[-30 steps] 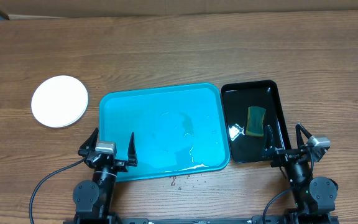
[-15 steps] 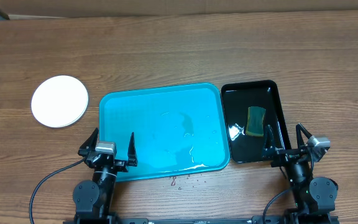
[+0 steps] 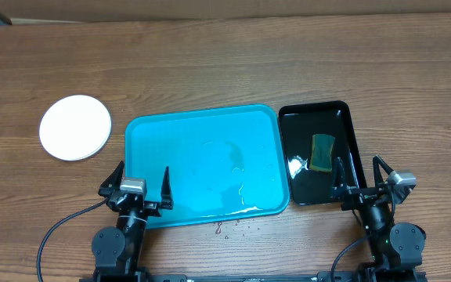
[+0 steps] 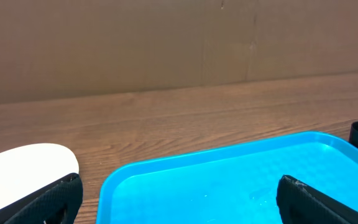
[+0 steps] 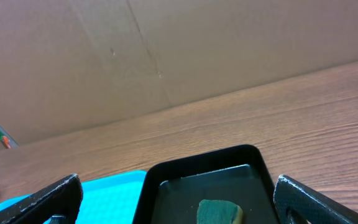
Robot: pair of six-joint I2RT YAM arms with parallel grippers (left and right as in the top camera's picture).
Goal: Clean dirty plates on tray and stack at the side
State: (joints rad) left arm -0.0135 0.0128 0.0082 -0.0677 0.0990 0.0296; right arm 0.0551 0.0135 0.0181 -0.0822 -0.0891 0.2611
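Note:
The turquoise tray lies at the table's middle with no plates on it, only a wet patch; it also shows in the left wrist view and the right wrist view. The plates sit stacked to the tray's left; only a white top plate shows, also in the left wrist view. My left gripper is open and empty over the tray's front left edge. My right gripper is open and empty over the front of the black tray.
A smaller glossy black tray stands right of the turquoise tray and holds a green and yellow sponge, also in the right wrist view. A small dark reddish mark is on the table before the turquoise tray. A cardboard wall stands behind the table.

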